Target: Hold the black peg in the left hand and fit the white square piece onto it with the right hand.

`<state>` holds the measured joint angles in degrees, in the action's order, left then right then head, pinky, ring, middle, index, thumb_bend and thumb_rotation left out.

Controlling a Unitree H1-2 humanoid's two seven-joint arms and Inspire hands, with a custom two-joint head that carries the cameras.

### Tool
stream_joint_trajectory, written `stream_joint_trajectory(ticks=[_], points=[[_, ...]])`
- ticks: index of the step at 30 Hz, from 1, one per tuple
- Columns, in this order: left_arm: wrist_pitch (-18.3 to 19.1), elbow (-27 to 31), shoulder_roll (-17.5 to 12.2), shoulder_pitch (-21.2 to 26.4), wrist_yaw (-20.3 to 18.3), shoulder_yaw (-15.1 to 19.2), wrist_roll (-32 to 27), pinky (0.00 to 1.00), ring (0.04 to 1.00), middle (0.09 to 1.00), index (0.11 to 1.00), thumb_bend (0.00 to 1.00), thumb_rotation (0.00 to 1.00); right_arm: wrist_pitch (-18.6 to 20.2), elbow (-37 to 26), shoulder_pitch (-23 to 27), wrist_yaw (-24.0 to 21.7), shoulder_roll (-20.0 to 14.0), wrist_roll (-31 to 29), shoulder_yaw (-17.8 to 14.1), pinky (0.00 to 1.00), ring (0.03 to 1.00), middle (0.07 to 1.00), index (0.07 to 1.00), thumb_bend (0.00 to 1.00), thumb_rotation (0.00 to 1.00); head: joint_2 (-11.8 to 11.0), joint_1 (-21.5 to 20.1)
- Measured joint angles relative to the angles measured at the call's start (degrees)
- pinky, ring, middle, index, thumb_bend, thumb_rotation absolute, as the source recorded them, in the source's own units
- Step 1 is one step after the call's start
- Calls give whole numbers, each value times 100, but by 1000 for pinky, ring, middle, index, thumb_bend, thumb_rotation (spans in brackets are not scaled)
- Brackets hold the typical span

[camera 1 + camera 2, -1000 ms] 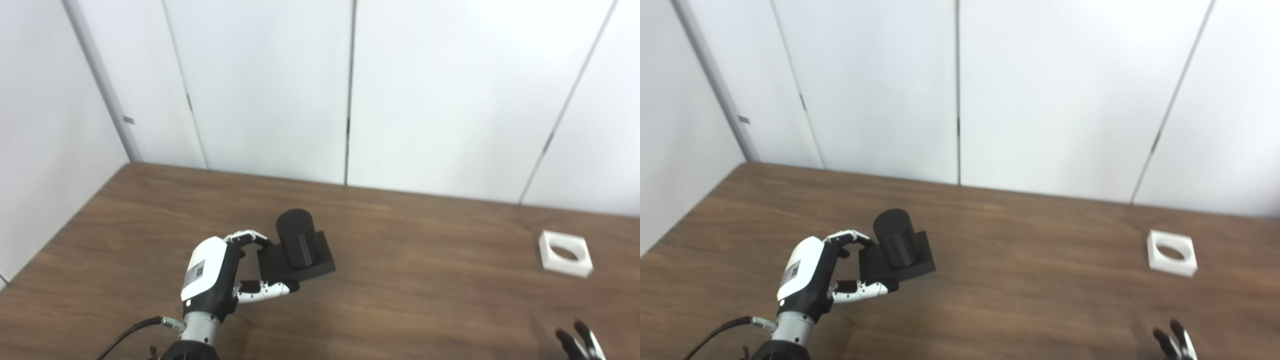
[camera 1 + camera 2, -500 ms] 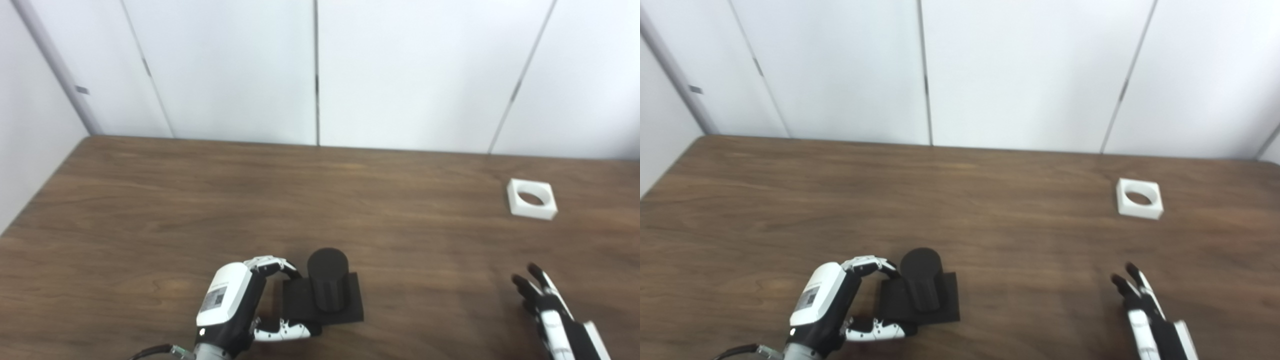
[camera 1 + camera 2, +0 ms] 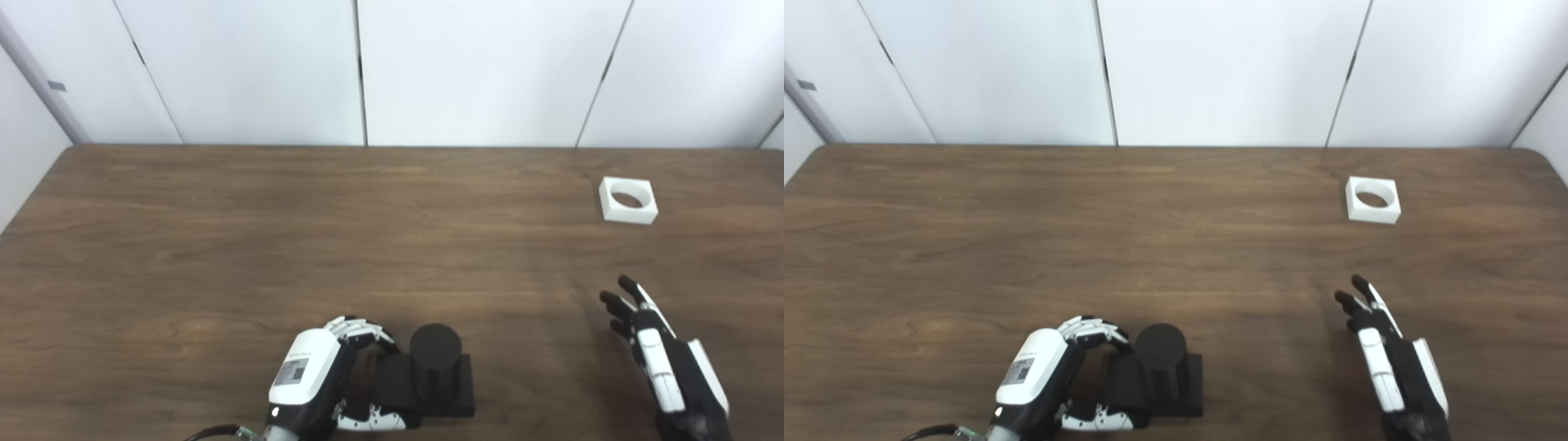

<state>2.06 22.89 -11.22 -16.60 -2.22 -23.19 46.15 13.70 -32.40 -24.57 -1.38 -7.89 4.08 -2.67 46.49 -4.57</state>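
Note:
The black peg (image 3: 433,366), a short upright cylinder on a square black base, is near the table's front edge. My left hand (image 3: 318,383) is shut on its base, fingers over the far left edge and thumb under the near edge. The white square piece (image 3: 628,199) with a round hole lies flat at the far right of the table. My right hand (image 3: 664,361) is open and empty at the front right, fingers stretched forward, well short of the white piece. Both hands also show in the right eye view: left hand (image 3: 1044,380), right hand (image 3: 1390,361).
The brown wooden table (image 3: 306,233) runs to white wall panels at the back. Its right corner shows in the right eye view (image 3: 1549,160). Nothing else lies on it.
The camera has tilted down and turned right, shifting the whole picture. My right hand shows more fully but has hardly moved. My left hand still holds the peg.

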Motion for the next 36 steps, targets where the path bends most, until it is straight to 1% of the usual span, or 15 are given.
stream_joint_trajectory(ticks=[7, 15, 16, 17, 21, 22, 23, 24, 25, 27, 28, 29, 30, 32, 36], points=[[-263, -252, 6, 141, 39, -30, 105, 852, 789, 719, 482, 521, 46, 147, -113, 11, 0, 17, 86, 35, 899, 904, 870, 935, 489, 1000, 53, -97], [-355, -338, 4, 160, 56, -63, 416, 887, 810, 732, 482, 521, 47, 153, -123, 10, -50, 15, 109, 37, 909, 912, 879, 930, 491, 1000, 88, -203], [-373, -344, 0, 161, 54, -65, 444, 890, 814, 736, 482, 521, 47, 165, -143, 10, -52, 15, 115, 31, 917, 915, 880, 925, 484, 1000, 88, -211], [-386, -349, -3, 160, 53, -66, 453, 896, 821, 743, 482, 522, 47, 191, -174, 9, -54, 15, 117, 19, 965, 924, 886, 921, 474, 1000, 97, -220], [-424, -378, -5, 163, 36, -69, 494, 908, 835, 755, 482, 522, 48, 331, -361, 28, -98, -67, 247, -24, 995, 933, 898, 922, 499, 1000, 97, -255], [-428, -387, -6, 167, 29, -69, 504, 911, 839, 758, 482, 522, 48, 412, -428, 63, -134, -134, 300, -41, 986, 940, 910, 920, 512, 973, 106, -273], [-431, -399, -8, 172, 23, -67, 505, 914, 842, 761, 482, 522, 48, 500, -496, 111, -159, -209, 385, -63, 944, 928, 906, 911, 501, 932, 106, -273], [-432, -408, -10, 176, 13, -61, 505, 916, 844, 763, 482, 522, 48, 601, -568, 194, -185, -306, 490, -93, 923, 920, 902, 902, 505, 871, 97, -299], [-429, -410, -13, 176, 4, -51, 502, 920, 847, 766, 482, 522, 48, 741, -635, 296, -229, -431, 624, -138, 898, 907, 894, 889, 514, 761, 97, -360], [-418, -410, -22, 183, -28, -32, 493, 918, 847, 765, 482, 522, 48, 973, -741, 594, -309, -689, 827, -268, 866, 890, 882, 870, 550, 609, 88, -448], [-413, -410, -25, 186, -43, -24, 492, 917, 847, 766, 482, 522, 48, 1060, -765, 755, -349, -820, 899, -343, 855, 887, 882, 861, 578, 536, 88, -449], [-413, -410, -26, 189, -51, -18, 492, 916, 847, 766, 482, 522, 48, 1097, -765, 891, -384, -935, 923, -401, 849, 885, 882, 856, 593, 498, 88, -449], [-412, -409, -27, 193, -65, -13, 492, 907, 841, 762, 482, 522, 48, 1129, -766, 1035, -399, -1061, 941, -454, 857, 890, 885, 851, 647, 420, 62, -605], [-409, -401, -31, 196, -105, -4, 493, 904, 839, 762, 482, 522, 49, 1269, -760, 1325, -533, -1280, 998, -529, 854, 889, 885, 849, 698, 380, 53, -651], [-363, -314, -54, 220, -276, 10, 549, 896, 831, 757, 482, 522, 49, 1324, -624, 1887, -958, -1687, 1378, -636, 895, 911, 912, 885, 776, 337, 36, -817]])
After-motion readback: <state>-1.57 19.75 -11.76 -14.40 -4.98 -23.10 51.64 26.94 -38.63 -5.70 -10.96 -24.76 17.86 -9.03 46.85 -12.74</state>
